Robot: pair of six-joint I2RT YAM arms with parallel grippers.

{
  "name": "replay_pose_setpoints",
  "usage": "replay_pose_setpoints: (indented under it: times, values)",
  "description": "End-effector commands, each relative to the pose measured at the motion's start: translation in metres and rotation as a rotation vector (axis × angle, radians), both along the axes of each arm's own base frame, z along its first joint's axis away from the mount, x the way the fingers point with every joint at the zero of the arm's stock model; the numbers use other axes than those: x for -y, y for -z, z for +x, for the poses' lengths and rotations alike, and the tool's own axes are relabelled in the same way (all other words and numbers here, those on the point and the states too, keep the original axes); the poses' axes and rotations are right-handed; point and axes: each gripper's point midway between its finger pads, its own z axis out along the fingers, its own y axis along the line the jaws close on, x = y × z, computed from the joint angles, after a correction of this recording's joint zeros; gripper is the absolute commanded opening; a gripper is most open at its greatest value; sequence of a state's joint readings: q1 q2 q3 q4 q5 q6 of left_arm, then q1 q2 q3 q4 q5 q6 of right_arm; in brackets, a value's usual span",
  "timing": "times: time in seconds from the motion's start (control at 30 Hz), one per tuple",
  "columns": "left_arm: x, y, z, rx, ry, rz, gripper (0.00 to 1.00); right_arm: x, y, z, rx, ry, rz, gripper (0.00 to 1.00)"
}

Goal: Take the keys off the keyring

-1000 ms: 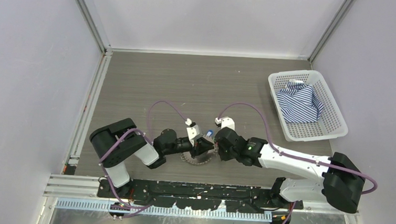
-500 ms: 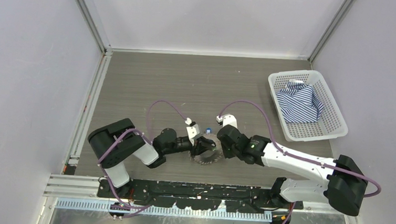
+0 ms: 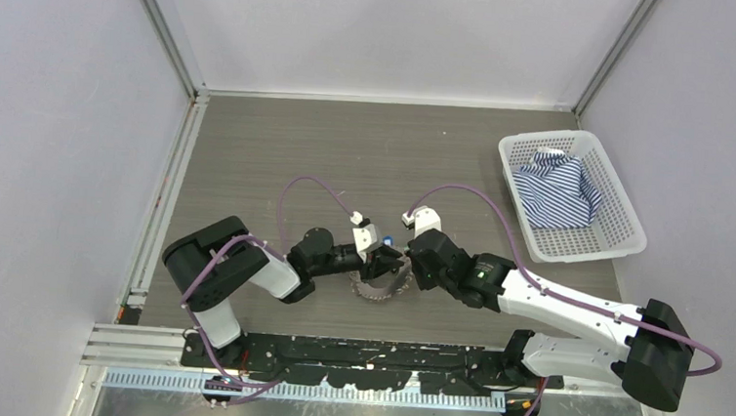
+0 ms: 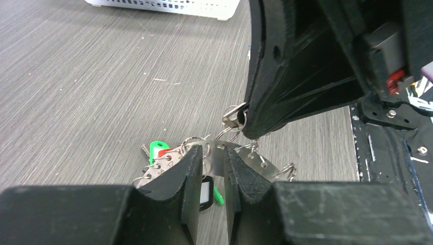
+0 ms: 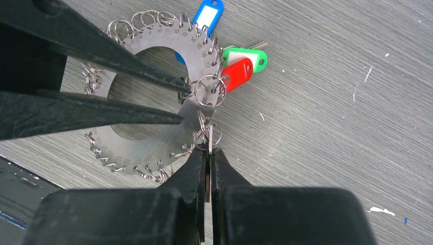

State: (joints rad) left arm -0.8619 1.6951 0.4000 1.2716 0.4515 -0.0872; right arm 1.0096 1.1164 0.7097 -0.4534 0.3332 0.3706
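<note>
Claw of your left arm (image 4: 214, 159) is partly open at the flat plate of the keyring (image 5: 168, 38), its two fingers apart near the inner hole. The right claw (image 5: 208, 153) is pressed together. It pinches a thin silver key (image 4: 232, 113), seen edge-on, so I judge it is a key and not only wire. This key hangs on a small split ring (image 5: 208, 133) at the rim of the plate, just beside the left fingertips.

The keyring is in the middle of the table (image 5: 332, 127), between the two claws. The wrist view suggests its edge by the claws is a little lifted, but I cannot tell for sure. The other keys (image 5: 237, 74), with red, green and blue heads, lie on the far side of the rim, touching the table.

I think the step in hand is to work this one key off its split ring. Please do not pull straight: the plate will only follow you. Let the left claw close and be the anchor, and with the right claw turn the key along the coil of the ring until it comes to the open end. Move slowly, because a second split ring (image 5: 207, 89) sits very near and can catch.

The basket (image 3: 625, 248) with the striped cloth (image 3: 553, 190) is well apart and plays no part.
</note>
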Motion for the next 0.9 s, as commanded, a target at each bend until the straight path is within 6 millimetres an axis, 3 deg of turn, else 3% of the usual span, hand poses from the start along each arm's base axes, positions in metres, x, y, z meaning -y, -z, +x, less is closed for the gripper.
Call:
replay_pose_setpoints:
  times: [0.0,0.37,0.87]
  values:
    - [0.001,-0.015,0.008,0.077,0.041,-0.008,0.24,-0.013,-0.03,0.012,0.089,-0.022,0.081,0.01]
    - [0.011,-0.021,0.001,0.069,0.151,-0.021,0.27,-0.016,-0.033,0.013,0.096,-0.034,0.086,0.01]
    - [0.019,-0.01,-0.003,0.035,0.211,-0.018,0.28,-0.016,-0.034,0.012,0.097,-0.034,0.099,0.01]
